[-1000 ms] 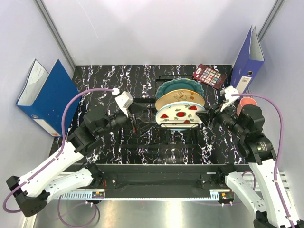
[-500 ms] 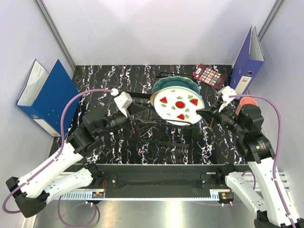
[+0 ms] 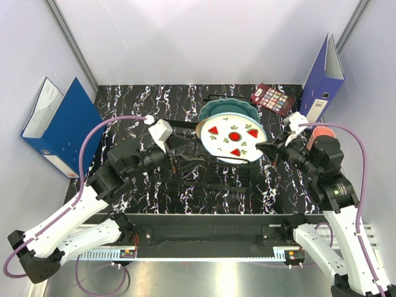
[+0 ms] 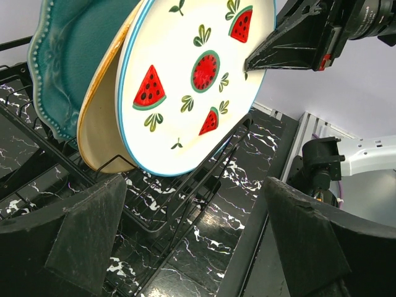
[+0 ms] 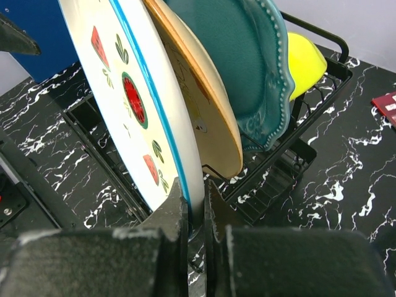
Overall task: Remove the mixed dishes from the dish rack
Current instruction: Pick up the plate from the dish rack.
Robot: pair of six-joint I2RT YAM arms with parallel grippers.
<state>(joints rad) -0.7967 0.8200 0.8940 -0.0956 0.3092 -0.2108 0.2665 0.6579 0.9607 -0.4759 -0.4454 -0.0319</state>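
Fruit plate (image 3: pixel 234 138) frontmost in rack (image 3: pixel 230 179); floral plate (image 5: pixel 207 111), scalloped plate (image 3: pixel 226 106) behind.

1. Bright, even light is falling from above, and the pale walls (image 3: pixel 198 43) are looking almost washed out.
2. Shadows under the arms are lying soft and faint on the black bench (image 3: pixel 154 99).
3. The steel strip (image 3: pixel 204 278) at the near edge is giving off a dull glare.
4. In both wrist views the near jaws are blurring, dark and out of focus, while the white plate (image 4: pixel 192 80) is showing sharp with a mild sheen.
5. The yellow bowl (image 5: pixel 303 59) is glowing, strongly saturated.
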